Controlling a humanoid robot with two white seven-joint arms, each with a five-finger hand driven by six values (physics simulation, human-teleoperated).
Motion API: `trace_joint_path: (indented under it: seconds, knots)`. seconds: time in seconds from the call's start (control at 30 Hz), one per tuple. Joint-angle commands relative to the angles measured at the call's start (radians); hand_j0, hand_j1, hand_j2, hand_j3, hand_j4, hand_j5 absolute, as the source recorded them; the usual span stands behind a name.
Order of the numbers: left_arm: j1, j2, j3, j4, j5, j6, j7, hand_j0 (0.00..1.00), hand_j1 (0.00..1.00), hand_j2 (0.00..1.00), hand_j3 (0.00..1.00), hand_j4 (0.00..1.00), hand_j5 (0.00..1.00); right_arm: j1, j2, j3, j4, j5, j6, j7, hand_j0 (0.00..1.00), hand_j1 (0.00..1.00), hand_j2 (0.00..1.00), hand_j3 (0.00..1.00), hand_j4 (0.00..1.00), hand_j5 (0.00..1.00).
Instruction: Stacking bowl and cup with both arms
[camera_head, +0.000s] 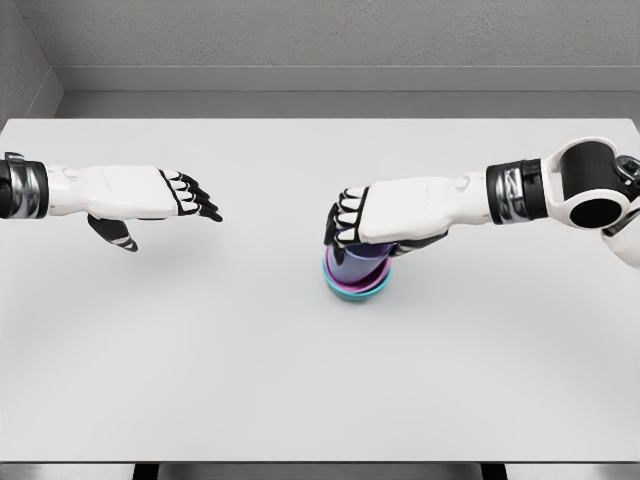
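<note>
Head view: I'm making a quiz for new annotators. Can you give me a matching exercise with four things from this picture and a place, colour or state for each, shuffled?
Things:
1. left hand
2. right hand
3. cup
4. bowl

Descriptions:
A. teal, resting on the table
B. fingers spread, holding nothing, above the table's left part
C. purple, sitting in the bowl
D. fingers curled down over the cup

Pairs: 1-B, 2-D, 3-C, 4-A
</note>
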Motion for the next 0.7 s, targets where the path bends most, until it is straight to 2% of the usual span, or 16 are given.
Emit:
trace_joint_path:
  seconds: [0.0,0.03,0.07,0.27,0.33,0.43,0.47,0.53,0.57,0.6,0.63,0.67]
  knots:
    - [0.000,0.001,0.002,0.000,0.005,0.002,-0.001,1.00,1.00,1.00,1.00,1.00,1.00,-0.001,-0.001,0.003,0.004,0.028,-0.007,0.004,0.45,0.45,0.45,0.45,0.45,0.45]
    - [0.000,0.001,0.002,0.000,0.004,0.002,0.001,1.00,1.00,1.00,1.00,1.00,1.00,-0.002,-0.002,0.003,0.004,0.028,-0.007,0.004,0.84,0.84,0.84,0.84,0.84,0.84]
    - [0.000,0.001,0.000,0.000,0.005,0.002,0.001,1.00,1.00,1.00,1.00,1.00,1.00,-0.005,-0.002,0.000,0.004,0.030,-0.007,0.004,1.00,1.00,1.00,1.00,1.00,1.00]
    - [0.000,0.001,0.000,0.000,0.005,0.002,0.001,1.00,1.00,1.00,1.00,1.00,1.00,-0.020,-0.002,-0.016,0.000,0.025,-0.007,0.004,1.00,1.00,1.00,1.00,1.00,1.00]
    - [0.000,0.001,0.002,0.000,0.005,0.002,0.001,1.00,1.00,1.00,1.00,1.00,1.00,-0.017,-0.002,-0.059,-0.004,0.021,-0.007,0.004,1.00,1.00,1.00,1.00,1.00,1.00]
    - [0.000,0.001,0.002,0.000,0.005,0.002,0.001,1.00,1.00,1.00,1.00,1.00,1.00,-0.015,-0.006,-0.206,-0.011,0.007,-0.007,0.004,1.00,1.00,1.00,1.00,1.00,1.00]
    - [0.000,0.001,0.000,0.000,0.005,0.002,0.001,1.00,1.00,1.00,1.00,1.00,1.00,-0.009,-0.007,-0.269,-0.008,-0.031,-0.007,0.004,1.00,1.00,1.00,1.00,1.00,1.00]
    - [0.000,0.001,0.000,0.000,0.005,0.002,0.001,1.00,1.00,1.00,1.00,1.00,1.00,-0.003,-0.019,-0.327,0.018,-0.071,-0.007,0.004,1.00,1.00,1.00,1.00,1.00,1.00]
    - [0.000,0.001,0.002,0.002,0.005,0.002,0.002,1.00,1.00,1.00,1.00,1.00,1.00,0.015,-0.076,-0.336,0.125,-0.073,-0.007,0.004,1.00,1.00,1.00,1.00,1.00,1.00]
    - [0.002,0.001,0.000,0.017,0.008,0.002,0.004,1.00,1.00,1.00,1.00,1.00,1.00,0.031,-0.084,-0.333,0.240,-0.073,-0.007,0.004,1.00,1.00,1.00,1.00,1.00,1.00]
    - [0.008,-0.001,0.000,0.043,0.010,0.002,0.004,1.00,1.00,1.00,1.00,1.00,1.00,0.040,-0.079,-0.329,0.409,-0.071,-0.007,0.004,1.00,1.00,1.00,1.00,1.00,1.00]
    - [0.011,-0.008,0.000,0.063,0.011,0.002,0.004,1.00,1.00,1.00,1.00,1.00,1.00,0.041,-0.078,-0.324,0.504,-0.071,-0.007,0.004,1.00,1.00,1.00,1.00,1.00,1.00]
